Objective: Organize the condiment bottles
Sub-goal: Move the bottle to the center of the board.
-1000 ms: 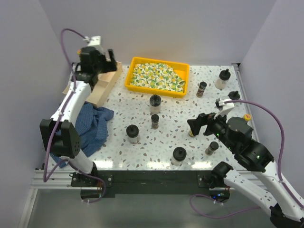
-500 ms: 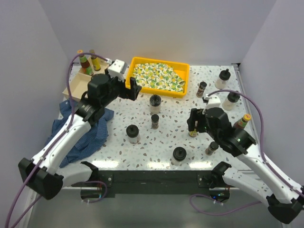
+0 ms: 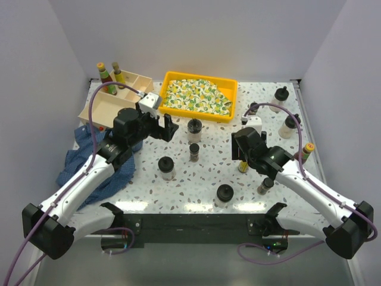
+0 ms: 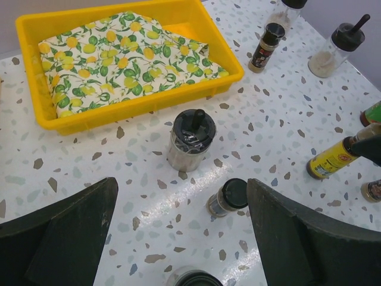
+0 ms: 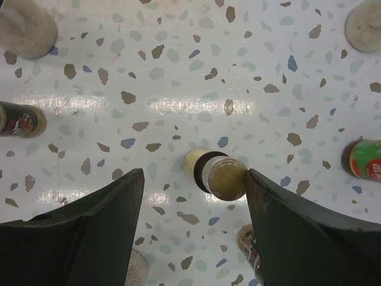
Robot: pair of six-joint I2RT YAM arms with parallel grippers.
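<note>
**Both end effectors spread wide above scattered bottles**

The condiment bottles stand upright across the speckled desk [image 3: 196, 179]. A clear squat bottle [image 3: 194, 128] with a black knobbed cap sits just in front of the yellow tray [image 3: 168, 109], which holds a lemon-patterned cloth [image 3: 196, 95]. A brown spice jar [image 3: 194, 152] stands just nearer than that bottle. Two more knob-capped bottles [image 3: 166, 168] stand toward the near edge, and another pair [image 3: 280, 99] stands toward the far right corner. Two slim sauce bottles [image 3: 105, 76] stand at the far end of the pale wooden box [image 3: 110, 107] in the far left corner. A green-labelled bottle [image 3: 306, 151] stands by the right edge.

The left end effector [image 3: 169, 127] hovers just left of the squat bottle, its fingers [image 4: 59, 232] spread wide and holding nothing. Its wrist view shows the squat bottle and the spice jar ahead, between the fingers.

The right end effector [image 3: 240, 158] points down at a slant over a yellow sauce bottle [image 5: 217, 174]. Its fingers are wide apart with the bottle between them, close against one finger; whether they touch cannot be told.

A crumpled blue cloth [image 3: 89, 161] lies along the left edge, under the left arm.
</note>
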